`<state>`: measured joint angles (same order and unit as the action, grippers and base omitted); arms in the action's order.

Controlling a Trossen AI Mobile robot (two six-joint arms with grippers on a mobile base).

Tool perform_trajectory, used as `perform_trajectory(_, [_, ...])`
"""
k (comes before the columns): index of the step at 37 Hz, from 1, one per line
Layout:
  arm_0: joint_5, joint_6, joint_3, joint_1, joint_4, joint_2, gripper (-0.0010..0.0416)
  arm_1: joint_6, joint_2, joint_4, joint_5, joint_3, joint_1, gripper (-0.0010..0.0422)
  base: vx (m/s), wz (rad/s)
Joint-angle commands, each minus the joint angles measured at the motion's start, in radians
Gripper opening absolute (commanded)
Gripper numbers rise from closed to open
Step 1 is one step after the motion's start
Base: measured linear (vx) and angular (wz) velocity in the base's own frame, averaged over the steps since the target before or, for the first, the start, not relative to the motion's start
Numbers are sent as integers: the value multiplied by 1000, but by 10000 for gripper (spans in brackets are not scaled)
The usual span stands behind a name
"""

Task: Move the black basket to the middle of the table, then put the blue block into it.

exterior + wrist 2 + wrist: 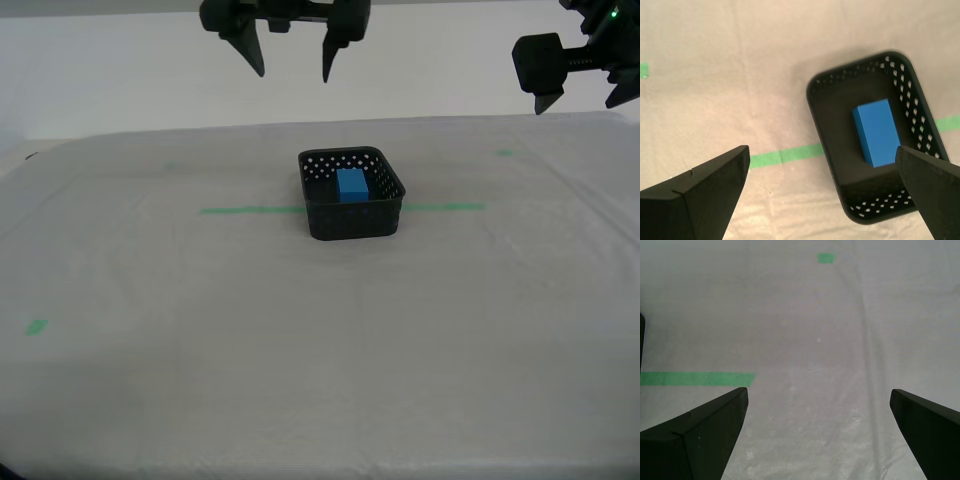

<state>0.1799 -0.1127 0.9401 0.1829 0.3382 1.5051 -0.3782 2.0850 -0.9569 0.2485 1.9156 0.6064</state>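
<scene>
Unmarked black basket [352,209] on green tape line [250,210], plain blue block [351,186] inside

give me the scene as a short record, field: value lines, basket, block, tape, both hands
black basket: upright on the table, sitting across the green tape line
blue block: inside the basket, lying on its floor
my second hand: open, raised above the basket, holding nothing
my first hand: open, over bare cloth beside the end of the tape line, holding nothing
task state: block already in the basket
</scene>
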Motion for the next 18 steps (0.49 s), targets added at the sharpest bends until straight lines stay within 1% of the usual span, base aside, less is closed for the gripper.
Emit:
perform_trajectory(1, [-3,1,-1,-1,-2,0,398,-10,-109,127,-8,-185,-34,401,0,0])
perform_trajectory(2, [-3,1,-1,-1,-2,0,399,-10,-141,160,-13,-238,-44,401,0,0])
perform_trajectory(6, [-3,1,-1,-1,-2,0,399,-2,-250,263,-53,-424,-102,401,0,0])
perform_trajectory(12, [-3,1,-1,-1,-2,0,399,24,-386,369,-105,-654,-222,401,0,0])
perform_trajectory(14, [-3,1,-1,-1,-1,0,399,50,-423,407,-116,-713,-261,401,0,0])
perform_trajectory(16, [-3,1,-1,-1,-2,0,399,91,-451,447,-116,-758,-294,401,0,0])
perform_trajectory(18, [-3,1,-1,0,-2,0,399,120,-475,461,-116,-788,-322,400,0,0])
